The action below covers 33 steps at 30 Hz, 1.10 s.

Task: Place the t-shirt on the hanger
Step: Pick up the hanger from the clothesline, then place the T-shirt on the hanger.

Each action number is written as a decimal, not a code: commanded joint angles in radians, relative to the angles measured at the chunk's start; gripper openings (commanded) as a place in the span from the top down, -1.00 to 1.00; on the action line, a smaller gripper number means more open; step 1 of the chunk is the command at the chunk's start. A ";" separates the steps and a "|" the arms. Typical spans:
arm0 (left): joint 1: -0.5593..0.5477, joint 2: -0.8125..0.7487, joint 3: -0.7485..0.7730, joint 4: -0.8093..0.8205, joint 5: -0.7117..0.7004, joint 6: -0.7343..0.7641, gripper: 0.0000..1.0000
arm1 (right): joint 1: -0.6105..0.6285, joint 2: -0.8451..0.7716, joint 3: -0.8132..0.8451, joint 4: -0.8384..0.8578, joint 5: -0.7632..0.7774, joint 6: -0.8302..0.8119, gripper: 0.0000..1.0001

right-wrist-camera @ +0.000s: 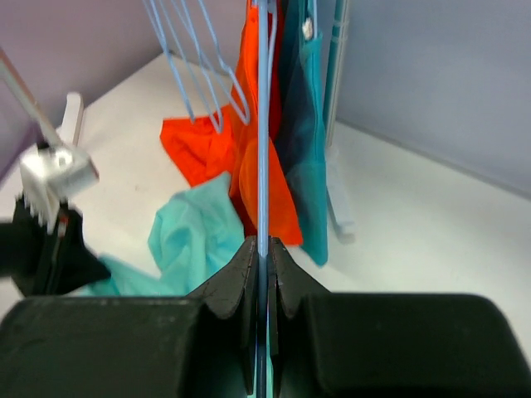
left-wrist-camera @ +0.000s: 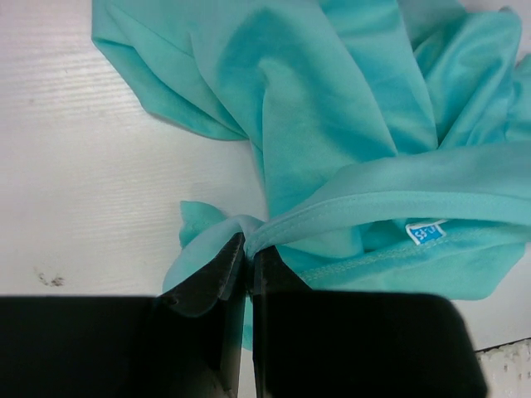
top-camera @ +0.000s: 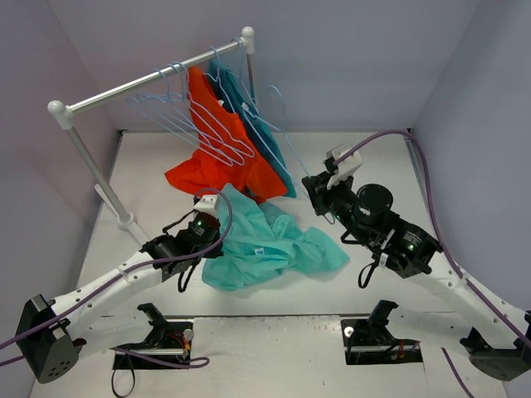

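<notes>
1. Left gripper (left-wrist-camera: 247, 249): jaws clamped on the hemmed neckline of the t-shirt (top-camera: 274, 245), which lies crumpled on the table (top-camera: 373, 157) between the arms
2. Right gripper (right-wrist-camera: 265, 247): jaws pinched together on the hanger (right-wrist-camera: 263, 124) wire, beside the orange shirt (top-camera: 207, 166)
3. Raise the neckline clear and hold it open before feeding one hanger shoulder inside
4. Avoid snagging the spare hangers (top-camera: 170, 108)

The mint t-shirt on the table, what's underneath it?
Only the white table shows around the edges of the t-shirt. The left gripper is shut on a fold at its left edge. The crumpled fabric covers whatever lies beneath its middle, so anything there cannot be seen.
</notes>
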 commanded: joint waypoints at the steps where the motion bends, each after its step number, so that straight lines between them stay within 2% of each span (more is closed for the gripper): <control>1: 0.058 0.001 0.097 -0.014 0.026 0.080 1.00 | 0.008 -0.103 -0.044 -0.048 -0.101 0.042 1.00; 10: 0.158 0.064 0.220 -0.095 0.103 0.216 1.00 | 0.009 -0.212 -0.127 -0.166 -0.368 0.073 1.00; 17: 0.266 0.107 0.287 -0.135 0.181 0.275 1.00 | 0.009 -0.267 -0.195 -0.170 -0.400 0.111 1.00; 33: 0.350 0.165 0.366 -0.180 0.217 0.357 1.00 | 0.009 -0.262 -0.224 -0.171 -0.570 0.139 1.00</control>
